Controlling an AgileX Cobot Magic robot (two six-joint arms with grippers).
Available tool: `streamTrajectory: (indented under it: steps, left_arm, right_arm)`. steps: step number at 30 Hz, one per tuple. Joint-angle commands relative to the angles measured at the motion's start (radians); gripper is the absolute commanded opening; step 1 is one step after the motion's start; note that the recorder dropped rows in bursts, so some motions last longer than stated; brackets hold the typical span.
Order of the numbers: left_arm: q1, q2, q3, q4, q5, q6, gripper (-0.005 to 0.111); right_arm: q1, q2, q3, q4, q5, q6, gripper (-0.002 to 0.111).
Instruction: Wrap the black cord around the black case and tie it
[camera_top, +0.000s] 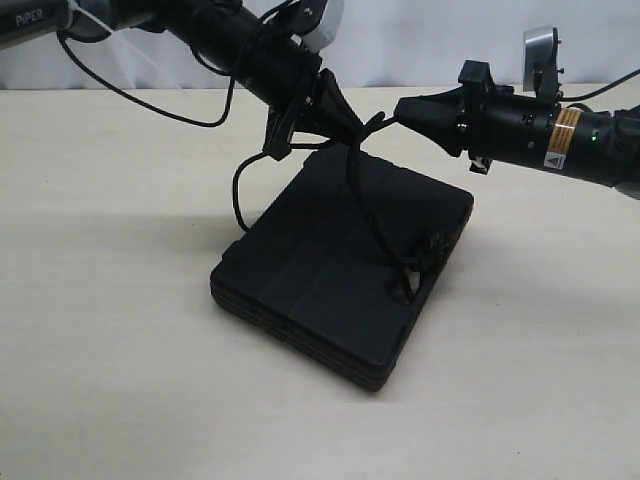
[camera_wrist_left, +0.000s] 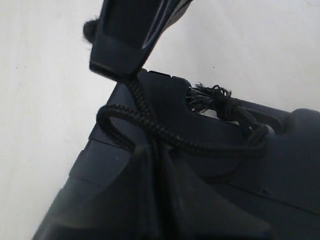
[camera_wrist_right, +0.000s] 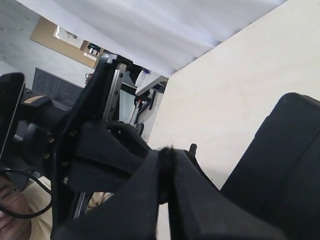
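Observation:
The black case (camera_top: 320, 265) lies on the table in the middle of the exterior view. The black cord (camera_top: 362, 205) runs across its top face from the far edge down to a frayed tassel knot (camera_top: 432, 245) by the handle slot (camera_top: 405, 290). Above the far edge my left gripper (camera_top: 352, 125) and right gripper (camera_top: 398, 112) are close but apart, each shut on the cord. A slack loop (camera_top: 240, 195) hangs off the case's left side. The left wrist view shows the cord (camera_wrist_left: 165, 132), the tassel (camera_wrist_left: 210, 97) and the case (camera_wrist_left: 300, 165). The right gripper (camera_wrist_right: 165, 152) pinches a cord strand.
The pale table (camera_top: 120, 350) surrounds the case. Smooth robot cables (camera_top: 150, 105) hang from the left arm at the back left. A white backdrop (camera_top: 420, 40) stands behind. A metal bracket (camera_top: 540, 55) rises behind the right arm.

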Motion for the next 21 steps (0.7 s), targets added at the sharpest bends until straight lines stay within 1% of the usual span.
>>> streamTrajectory:
  steps: [1,4,7,10,12,13,15,18,21]
  left_arm:
    - [0.002,-0.002,0.003,0.070,-0.023,-0.117,0.012]
    - [0.002,-0.002,0.003,0.086,-0.023,-0.193,0.030]
    - [0.002,-0.009,0.003,0.090,-0.042,-0.208,0.046]
    - [0.002,-0.031,0.003,0.160,-0.078,-0.234,0.058]
    - [0.002,-0.055,0.003,0.257,-0.103,-0.273,0.061]
    - [0.002,-0.073,0.003,0.312,-0.123,-0.304,0.061]
    - [0.002,-0.107,0.003,0.374,-0.145,-0.369,0.061]
    - [0.002,-0.162,0.003,0.354,-0.151,-0.392,0.061]
    - [0.000,-0.193,0.003,0.244,-0.129,-0.385,0.061]
  right_arm:
    - [0.002,-0.001,-0.004,-0.007,-0.021,-0.015,0.004]
    - [0.002,-0.001,-0.004,-0.007,-0.024,-0.021,0.004]
    - [0.002,-0.001,-0.004,-0.011,-0.024,-0.021,0.004]
    - [0.002,-0.001,-0.004,-0.014,-0.034,-0.021,0.004]
    - [0.000,-0.005,-0.004,-0.010,-0.039,-0.023,0.004]
    - [0.000,-0.007,-0.004,-0.004,-0.039,-0.028,0.004]
    - [0.000,-0.017,-0.004,0.020,-0.037,-0.046,0.004]
    - [0.000,-0.024,-0.004,0.053,-0.036,-0.057,0.004]
    - [0.000,-0.025,-0.015,0.050,-0.036,-0.057,0.004]
